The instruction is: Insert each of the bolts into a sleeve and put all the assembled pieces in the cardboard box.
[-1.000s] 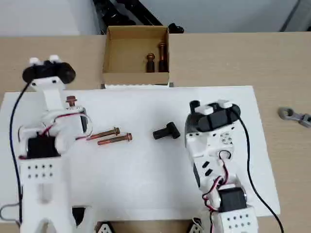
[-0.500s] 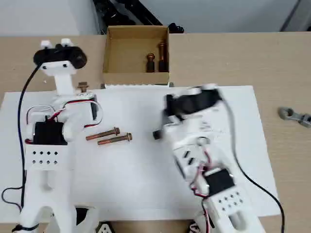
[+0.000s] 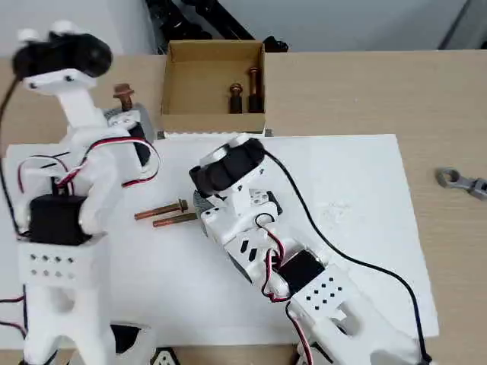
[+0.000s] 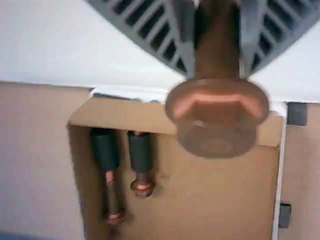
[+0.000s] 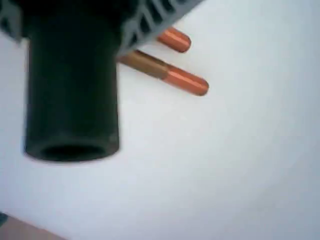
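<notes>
My left gripper (image 4: 216, 30) is shut on a copper bolt (image 4: 217, 117), held head-up just left of the cardboard box (image 3: 213, 122); the same bolt (image 3: 123, 95) shows in the high view. The box (image 4: 220, 200) holds two bolts in black sleeves (image 3: 236, 97) (image 4: 141, 165). My right gripper (image 5: 75, 25) is shut on a black sleeve (image 5: 72, 95), open end outward, just above the white sheet. It hangs beside two loose bolts (image 3: 162, 210) (image 5: 170, 75) lying side by side at the sheet's left-centre.
A white sheet (image 3: 342, 228) covers the wooden table in front of the box. A metal wrench (image 3: 460, 181) lies on the bare table at the far right. Dark clutter (image 3: 190, 19) sits behind the box.
The right arm swung left, took the black sleeve off the sheet and carried it over to the two loose bolts. The left arm raised its bolt up and back toward the box.
</notes>
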`<action>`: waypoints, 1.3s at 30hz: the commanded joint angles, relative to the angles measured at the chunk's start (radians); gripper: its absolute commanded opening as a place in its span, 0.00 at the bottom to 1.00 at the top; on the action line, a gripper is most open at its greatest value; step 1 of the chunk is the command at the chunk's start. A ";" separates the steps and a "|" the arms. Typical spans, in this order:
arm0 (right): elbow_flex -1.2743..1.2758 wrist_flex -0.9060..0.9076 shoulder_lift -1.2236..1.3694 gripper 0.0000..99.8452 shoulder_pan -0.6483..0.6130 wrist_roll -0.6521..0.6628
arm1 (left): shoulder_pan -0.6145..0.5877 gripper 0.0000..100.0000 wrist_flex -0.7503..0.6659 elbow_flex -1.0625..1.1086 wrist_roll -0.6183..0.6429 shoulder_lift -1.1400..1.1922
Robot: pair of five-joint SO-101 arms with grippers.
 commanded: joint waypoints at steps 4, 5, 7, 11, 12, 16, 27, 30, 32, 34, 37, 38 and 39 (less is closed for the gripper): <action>-0.066 -0.028 -0.087 0.00 -0.004 0.021 | 0.170 0.01 -0.015 -0.012 0.063 -0.206; -0.066 -0.027 -0.099 0.00 -0.004 0.021 | 0.195 0.01 -0.035 0.018 0.066 -0.249; -0.066 -0.027 -0.127 0.00 -0.004 0.023 | 0.221 0.01 -0.094 0.108 0.064 -0.338; -0.066 0.012 -0.203 0.00 0.041 0.023 | 0.221 0.01 -0.209 0.315 0.063 -0.474; -0.063 0.015 -0.226 0.00 0.053 0.028 | 0.222 0.01 -0.229 0.355 0.063 -0.500; -0.049 0.050 -0.320 0.00 0.053 0.084 | 0.222 0.01 -0.299 0.421 0.063 -0.543; 0.049 0.054 -0.398 0.00 0.004 0.135 | 0.262 0.01 -0.414 0.427 0.086 -0.539; 0.049 0.056 -0.398 0.00 0.005 0.135 | 0.324 0.01 -0.414 0.423 0.091 -0.496; 0.049 0.058 -0.398 0.00 0.005 0.135 | 0.347 0.01 -0.411 0.421 0.091 -0.453; 0.049 0.058 -0.398 0.00 0.005 0.135 | 0.350 0.01 -0.405 0.427 0.091 -0.420; 0.049 0.059 -0.400 0.00 0.007 0.135 | 0.348 0.01 -0.370 0.423 0.091 -0.408; 0.049 0.059 -0.400 0.00 0.007 0.135 | 0.347 0.01 -0.361 0.420 0.091 -0.411; 0.049 0.059 -0.400 0.00 0.007 0.135 | 0.344 0.01 -0.356 0.420 0.091 -0.419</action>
